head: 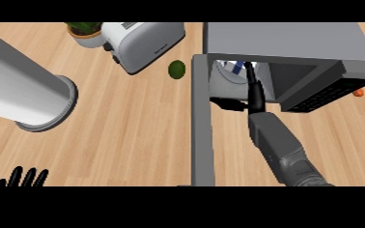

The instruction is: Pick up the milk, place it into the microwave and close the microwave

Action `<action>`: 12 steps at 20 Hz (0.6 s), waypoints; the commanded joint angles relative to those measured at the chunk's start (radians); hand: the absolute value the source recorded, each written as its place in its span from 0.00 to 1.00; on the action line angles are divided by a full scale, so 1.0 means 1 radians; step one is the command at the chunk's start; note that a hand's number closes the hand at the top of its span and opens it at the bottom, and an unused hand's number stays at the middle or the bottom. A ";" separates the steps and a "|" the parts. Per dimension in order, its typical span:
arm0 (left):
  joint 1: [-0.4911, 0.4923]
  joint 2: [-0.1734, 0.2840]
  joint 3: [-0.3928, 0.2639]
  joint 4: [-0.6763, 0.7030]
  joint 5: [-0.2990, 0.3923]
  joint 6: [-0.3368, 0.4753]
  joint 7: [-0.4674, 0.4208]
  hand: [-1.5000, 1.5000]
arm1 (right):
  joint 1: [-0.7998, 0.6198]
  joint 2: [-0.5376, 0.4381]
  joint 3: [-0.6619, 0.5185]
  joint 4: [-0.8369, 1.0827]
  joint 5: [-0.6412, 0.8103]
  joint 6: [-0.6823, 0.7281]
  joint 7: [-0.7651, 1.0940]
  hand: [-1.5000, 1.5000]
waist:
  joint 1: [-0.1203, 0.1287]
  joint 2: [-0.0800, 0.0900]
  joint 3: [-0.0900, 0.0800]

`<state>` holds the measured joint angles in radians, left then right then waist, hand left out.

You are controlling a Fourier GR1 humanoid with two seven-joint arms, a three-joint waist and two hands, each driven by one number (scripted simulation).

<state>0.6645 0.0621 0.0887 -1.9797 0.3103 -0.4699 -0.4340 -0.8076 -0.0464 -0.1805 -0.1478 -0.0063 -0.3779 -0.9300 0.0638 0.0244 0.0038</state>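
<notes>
Currently, the placing step is judged to be in hand. The right hand [254, 95] is reached into the open microwave [285, 41]; its fingers are apart. The milk [230, 71], white with blue marks, is seen just beyond the hand, inside the cavity. The microwave door [203, 125] stands open beside the forearm. The left hand [25, 178] rests with fingers spread, far to the side. Next, withdrawal is called for, then the door's closing.

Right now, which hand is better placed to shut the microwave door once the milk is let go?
The left hand: it is on the outer side of the open door, while the right hand reaches inside the microwave by the milk, within the door's swing. The left hand rests far off at the lower left edge.
</notes>
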 commanded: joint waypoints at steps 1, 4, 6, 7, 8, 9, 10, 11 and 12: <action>0.082 -0.032 -0.038 -0.079 -0.035 0.009 0.010 0.00 | 0.045 0.004 -0.014 -0.008 -0.011 0.045 -0.079 0.00 | -0.018 -0.011 -0.001; 0.002 0.022 0.053 0.003 0.045 -0.004 0.043 0.00 | 0.119 0.010 -0.007 -0.036 -0.014 0.142 -0.126 0.00 | -0.045 -0.018 -0.003; 0.050 0.008 0.024 -0.007 0.001 -0.039 -0.003 0.00 | 0.138 0.037 -0.013 -0.027 -0.018 0.141 -0.154 0.00 | -0.035 -0.017 -0.002; 0.000 -0.019 -0.008 -0.025 -0.029 0.028 0.067 0.00 | 0.153 0.017 0.002 -0.048 -0.013 0.204 -0.135 0.00 | -0.050 -0.020 -0.003; 0.025 -0.025 -0.032 -0.008 -0.057 -0.006 0.026 0.00 | 0.194 -0.001 0.012 -0.067 -0.010 0.243 -0.148 0.00 | -0.058 -0.025 -0.003; 0.003 -0.004 -0.005 0.040 -0.054 -0.021 0.016 0.00 | 0.213 0.009 0.013 -0.066 -0.012 0.261 -0.165 0.00 | -0.056 -0.023 -0.003; -0.038 0.013 0.001 0.013 -0.021 -0.004 0.079 0.00 | 0.227 0.027 0.026 -0.069 -0.003 0.275 -0.161 0.00 | -0.060 -0.023 -0.003; 0.004 -0.039 -0.066 -0.028 -0.116 0.018 0.047 0.00 | 0.252 0.023 0.048 -0.091 0.015 0.273 -0.169 0.00 | -0.060 -0.026 -0.003; -0.015 -0.028 -0.067 -0.050 -0.089 0.025 0.105 0.00 | 0.251 0.006 0.049 -0.102 0.012 0.286 -0.139 0.00 | -0.060 -0.025 -0.003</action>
<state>0.6658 0.0480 0.0627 -1.9953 0.2579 -0.4655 -0.3809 -0.6125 -0.0358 -0.1564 -0.2305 -0.0059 -0.1796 -1.0439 0.0101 -0.0029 -0.0026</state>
